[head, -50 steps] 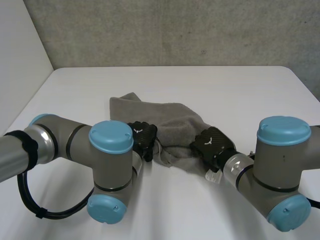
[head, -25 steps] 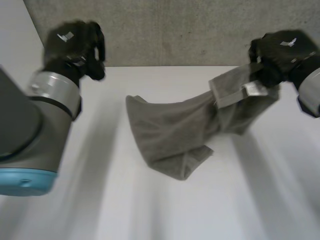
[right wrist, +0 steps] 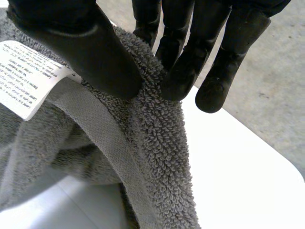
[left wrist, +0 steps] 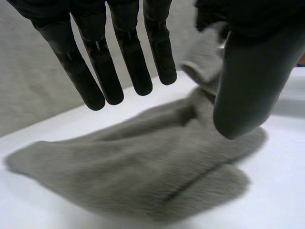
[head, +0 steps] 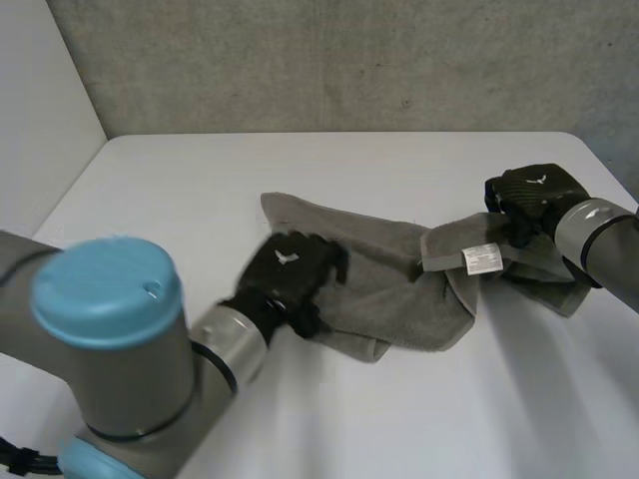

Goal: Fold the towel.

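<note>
- the left hand hangs over the left part of the towel, which lies from the middle of the white table out to its right side. in its wrist view the fingers are straight and spread above the cloth and hold nothing.
- risk at this end: nothing pins the cloth here, so a pull from the right would probably drag the whole towel sideways instead of spreading it.
- risk in the middle: the cloth is bunched and its near edge looks rolled under. a fold laid over that would likely trap the lumps.
- risk at the right: the right hand pinches the hem beside the white label, with the thumb pressed against straight fingers. the hold looks shallow on a thick edge, so a quick swing could pull the hem free.
- the pinch seems to sit along an edge rather than on a clear corner, so the fold could come out skewed.
- the towel's long axis runs across the table from left to right.
- its left corner points toward the far side of the table and lies flat.
- its right end points at the right hand and is gathered into it, with the label facing up.
</note>
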Available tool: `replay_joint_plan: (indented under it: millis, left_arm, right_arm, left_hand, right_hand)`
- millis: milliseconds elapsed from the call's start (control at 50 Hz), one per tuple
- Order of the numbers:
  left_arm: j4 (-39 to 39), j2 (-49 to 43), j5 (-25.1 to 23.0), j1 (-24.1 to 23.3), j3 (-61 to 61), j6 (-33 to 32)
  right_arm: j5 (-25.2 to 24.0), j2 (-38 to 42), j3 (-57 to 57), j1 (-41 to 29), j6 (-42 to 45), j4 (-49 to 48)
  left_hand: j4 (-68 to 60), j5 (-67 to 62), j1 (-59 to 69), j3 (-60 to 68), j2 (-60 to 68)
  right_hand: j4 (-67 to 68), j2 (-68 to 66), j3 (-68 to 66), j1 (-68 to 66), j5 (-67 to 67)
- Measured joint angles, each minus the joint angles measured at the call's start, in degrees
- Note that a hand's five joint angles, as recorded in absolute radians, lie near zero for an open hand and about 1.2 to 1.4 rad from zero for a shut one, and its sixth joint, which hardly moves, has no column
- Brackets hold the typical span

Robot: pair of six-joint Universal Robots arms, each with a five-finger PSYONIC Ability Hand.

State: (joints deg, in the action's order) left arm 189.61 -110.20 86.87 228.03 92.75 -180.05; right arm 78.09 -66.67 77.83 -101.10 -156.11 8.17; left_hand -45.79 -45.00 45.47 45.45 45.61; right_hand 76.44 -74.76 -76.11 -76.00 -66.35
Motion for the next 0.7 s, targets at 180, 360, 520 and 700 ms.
replay_joint_plan:
  millis: [180,360,520,700]
  left_arm:
    - [1.1,-7.8,5.5,-3.6,-5.6,0.2]
    - [1.6,-18.8,11.8,-4.0,-15.9,-0.1]
    - [0.1,-27.2,12.1,-4.1,-24.0,-1.0]
    - [-2.5,-29.1,12.0,-4.1,-27.7,-1.3]
  right_arm:
    - [5.7,-0.1,-0.3,4.1,-0.7,-5.2]
    - [6.1,0.6,0.4,5.0,-0.7,-6.1]
    - [5.8,1.1,0.6,4.4,-0.6,-5.9]
    - [5.7,1.2,0.6,4.4,-0.6,-5.9]
  left_hand:
    - [0.0,-0.1,0.0,0.0,0.0]
    - [0.0,-0.2,0.1,0.1,0.0]
    - [-0.1,-1.2,0.6,0.7,0.2]
    - [-39.9,-38.9,37.1,40.1,38.9]
  right_hand:
    - [0.0,0.0,0.0,0.0,0.0]
    - [0.0,0.0,0.0,0.0,0.0]
    - [0.0,0.0,0.0,0.0,0.0]
    - [0.0,0.0,0.0,0.0,0.0]
